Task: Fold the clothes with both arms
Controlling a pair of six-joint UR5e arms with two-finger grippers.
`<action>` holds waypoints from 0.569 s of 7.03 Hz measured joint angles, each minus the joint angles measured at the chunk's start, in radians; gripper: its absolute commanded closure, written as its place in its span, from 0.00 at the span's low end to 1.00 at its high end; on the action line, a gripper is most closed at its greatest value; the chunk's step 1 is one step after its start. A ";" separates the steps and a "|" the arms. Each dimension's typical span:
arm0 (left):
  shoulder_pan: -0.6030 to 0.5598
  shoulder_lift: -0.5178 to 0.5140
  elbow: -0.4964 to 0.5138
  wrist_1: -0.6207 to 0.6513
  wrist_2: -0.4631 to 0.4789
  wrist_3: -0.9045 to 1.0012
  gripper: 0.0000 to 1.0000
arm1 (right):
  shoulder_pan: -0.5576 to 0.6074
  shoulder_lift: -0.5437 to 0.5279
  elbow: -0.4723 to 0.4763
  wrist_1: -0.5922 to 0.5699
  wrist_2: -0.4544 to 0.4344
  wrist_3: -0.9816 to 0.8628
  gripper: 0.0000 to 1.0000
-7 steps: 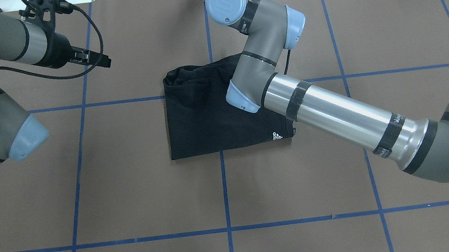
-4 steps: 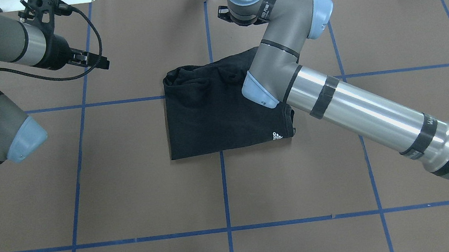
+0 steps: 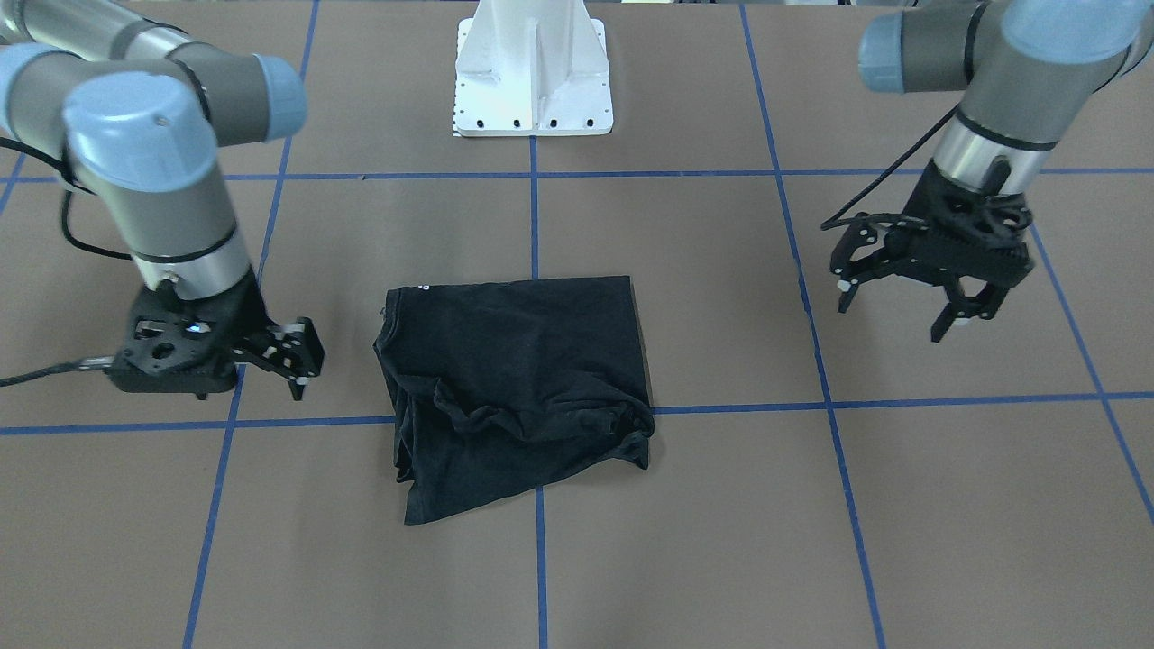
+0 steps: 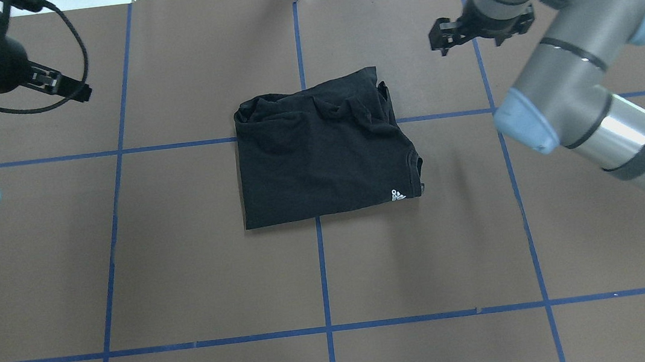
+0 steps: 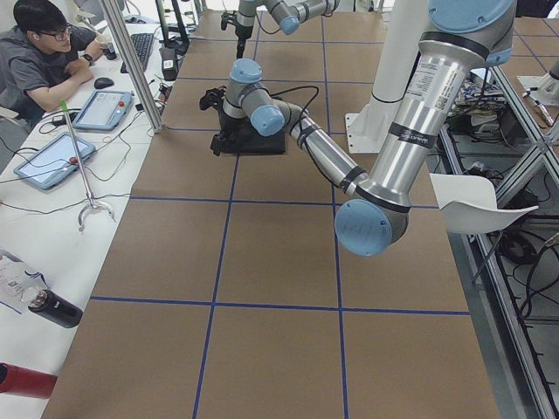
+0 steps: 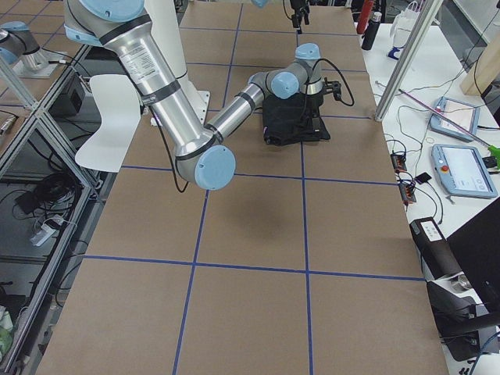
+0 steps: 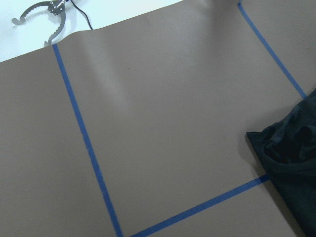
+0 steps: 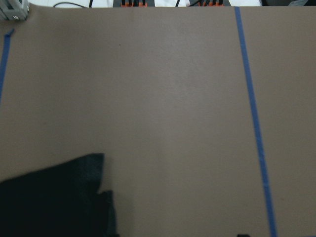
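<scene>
The black T-shirt (image 4: 320,157) lies folded into a rough square at the table's middle, plain side up, with a small white logo (image 4: 398,195) at its near right corner. Its chest print is hidden. Its far edge is bunched and wrinkled (image 3: 532,419). My left gripper (image 3: 892,315) hangs open and empty above the table, well off the shirt's left side; it also shows in the overhead view (image 4: 83,93). My right gripper (image 4: 471,42) is open and empty, beyond the shirt's far right corner, high over the table in the front-facing view (image 3: 302,365). Shirt corners show in both wrist views (image 7: 296,158) (image 8: 49,197).
Brown table cover with blue tape grid lines (image 4: 322,266). The white pedestal base (image 3: 534,81) stands at the robot's edge. An operator (image 5: 44,52) sits at a side desk with tablets beyond the far edge. The curved metal feet of a stand rest past that edge.
My right arm has swung away from above the shirt toward the far right, uncovering its far right corner. My left gripper has drawn back further left. The shirt has stayed in place.
</scene>
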 measured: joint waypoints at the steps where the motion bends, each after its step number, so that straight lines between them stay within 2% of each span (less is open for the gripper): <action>1: -0.073 0.057 -0.029 0.031 -0.020 0.107 0.00 | 0.071 -0.096 0.061 -0.020 0.067 -0.131 0.00; 3: -0.211 0.183 -0.009 0.047 -0.067 0.285 0.00 | 0.267 -0.285 0.094 -0.030 0.223 -0.452 0.00; 4: -0.281 0.234 0.031 0.047 -0.077 0.374 0.00 | 0.364 -0.392 0.091 -0.030 0.265 -0.605 0.00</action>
